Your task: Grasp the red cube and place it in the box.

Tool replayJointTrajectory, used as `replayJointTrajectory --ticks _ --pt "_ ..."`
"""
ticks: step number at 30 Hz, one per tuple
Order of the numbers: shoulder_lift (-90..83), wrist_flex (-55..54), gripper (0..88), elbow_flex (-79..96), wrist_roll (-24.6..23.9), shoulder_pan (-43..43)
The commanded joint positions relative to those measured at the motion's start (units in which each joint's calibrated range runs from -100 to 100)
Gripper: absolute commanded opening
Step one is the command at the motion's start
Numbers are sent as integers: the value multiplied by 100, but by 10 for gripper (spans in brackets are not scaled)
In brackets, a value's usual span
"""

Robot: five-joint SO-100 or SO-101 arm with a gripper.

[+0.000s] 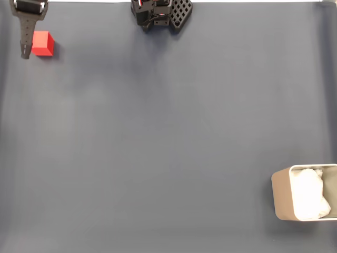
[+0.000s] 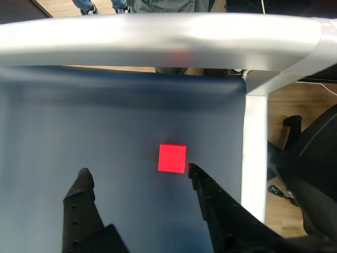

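Observation:
The red cube sits on the dark blue mat in the far top-left corner of the fixed view. One dark finger of my gripper hangs just to its left there. In the wrist view, my gripper is open. The red cube lies a little beyond the fingertips, close to the right finger and apart from the left one. Nothing is held. The beige box with white padding stands at the bottom-right edge of the fixed view, far from the cube.
The arm's black base stands at the top middle of the fixed view. In the wrist view a white metal frame rail and post border the mat just past the cube, with an office chair beyond.

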Motion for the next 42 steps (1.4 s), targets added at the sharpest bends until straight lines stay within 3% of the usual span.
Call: replayJointTrajectory --ticks 1,14,42 --pt "105 -270 415 -251 -49 135" --pt "252 -770 428 160 73 582" --pt "-839 -1950 440 2195 151 355"
